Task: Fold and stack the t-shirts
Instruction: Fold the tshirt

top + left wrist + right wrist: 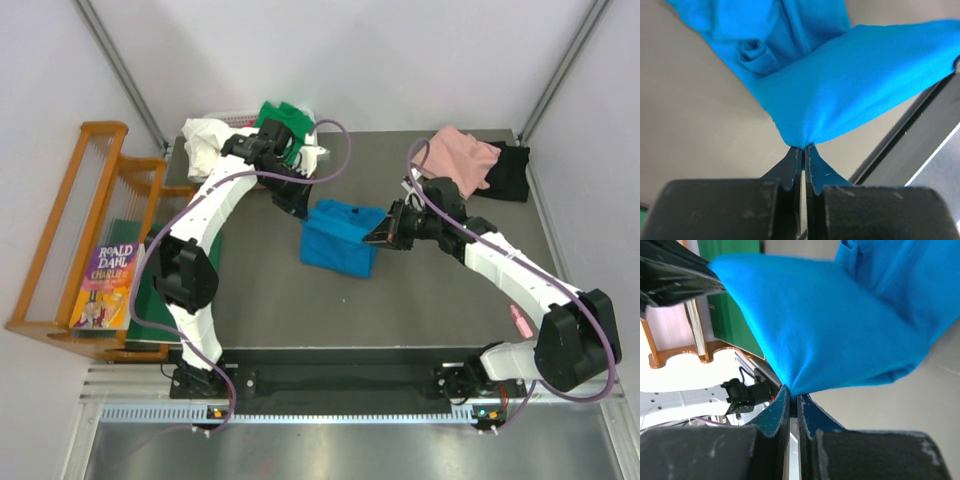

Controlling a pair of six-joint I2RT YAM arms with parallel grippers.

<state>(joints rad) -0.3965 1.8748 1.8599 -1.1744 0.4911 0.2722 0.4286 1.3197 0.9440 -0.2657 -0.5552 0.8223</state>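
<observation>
blue t-shirt (338,238) is sitting near the middle of the grey table (280,310), bunched up between the two arms, its lower part seeming to be resting on the surface.

left gripper (803,147) is clamping a pinch of the blue cloth, jaws pressed together on it, with the fabric fanning up and away from the tips. right gripper (792,392) is grasping the shirt the same way, jaws clenched on a fold of blue.

from overhead, the left gripper is meeting the shirt at its far-left corner and the right gripper at its right edge.

pink t-shirt (462,155) is lying crumpled at the far right corner of the table, overlapping a black t-shirt (512,170) just beside it. white t-shirt (205,140) and green t-shirt (285,118) are lying heaped at the far left edge, behind the left arm.

wooden rack (70,230) is standing off the table's left side, with a roald dahl book (107,287) and a flat dark green board (150,300) lying at its near end.
</observation>
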